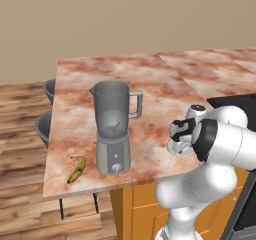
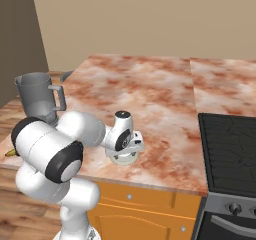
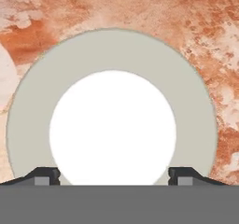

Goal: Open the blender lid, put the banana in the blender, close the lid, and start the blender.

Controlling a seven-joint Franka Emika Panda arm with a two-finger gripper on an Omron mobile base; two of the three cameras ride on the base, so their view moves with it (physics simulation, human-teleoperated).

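Observation:
The blender (image 1: 114, 129) stands near the counter's front left with its jar mouth uncovered; it also shows at the left edge (image 2: 37, 101). The banana (image 1: 77, 168) lies on the counter just left of the blender's base, and a yellow sliver of it shows as well (image 2: 10, 153). The blender lid (image 3: 112, 50) is low over or on the counter, right of the blender. My gripper (image 3: 113, 176) points straight down on it, its fingertips against the two sides of the raised white centre disc. The lid (image 1: 175, 149) (image 2: 127, 158) sits under the hand (image 1: 181, 143) (image 2: 125, 151).
A black stovetop (image 2: 230, 154) is set into the counter to the right of the lid. Two grey stools (image 1: 45, 124) stand beyond the counter's left edge. The marbled counter (image 1: 150, 79) stretches back behind the blender.

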